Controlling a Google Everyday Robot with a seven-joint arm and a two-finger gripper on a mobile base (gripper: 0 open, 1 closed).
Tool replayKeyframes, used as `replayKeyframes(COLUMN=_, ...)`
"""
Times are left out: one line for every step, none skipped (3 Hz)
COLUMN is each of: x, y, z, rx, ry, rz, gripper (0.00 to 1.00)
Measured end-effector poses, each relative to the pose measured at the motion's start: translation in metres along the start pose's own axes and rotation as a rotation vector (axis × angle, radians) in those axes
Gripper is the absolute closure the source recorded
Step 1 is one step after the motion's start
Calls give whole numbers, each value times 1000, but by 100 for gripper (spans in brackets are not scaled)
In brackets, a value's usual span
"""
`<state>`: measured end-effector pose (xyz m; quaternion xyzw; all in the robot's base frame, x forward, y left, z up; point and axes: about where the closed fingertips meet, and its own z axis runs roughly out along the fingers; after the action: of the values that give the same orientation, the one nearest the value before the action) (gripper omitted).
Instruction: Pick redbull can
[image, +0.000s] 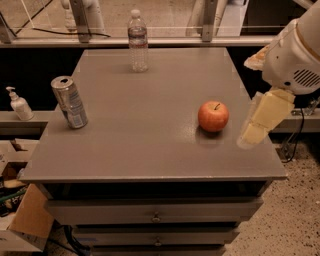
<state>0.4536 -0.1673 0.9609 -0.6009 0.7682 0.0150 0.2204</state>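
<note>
My gripper (260, 122) hangs at the right edge of the tabletop (150, 150), just beside the red apple (213, 116) and well apart from the redbull can (69, 102); it is wide open. The redbull can stands near the tabletop's left edge, leaning a little, with its pull-tab top facing up. A clear water bottle (138, 41) stands upright at the far edge, a soap dispenser (19, 104) sits on a ledge to the left, and drawers (155, 212) run below the tabletop.
</note>
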Motion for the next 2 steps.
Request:
replayKeyframes(x=-44, y=6, z=25, rx=-24, ry=-130, rz=12, gripper=0)
replayKeyframes(x=-87, y=17, z=47, rx=-58, ry=-242, rz=20, gripper=0)
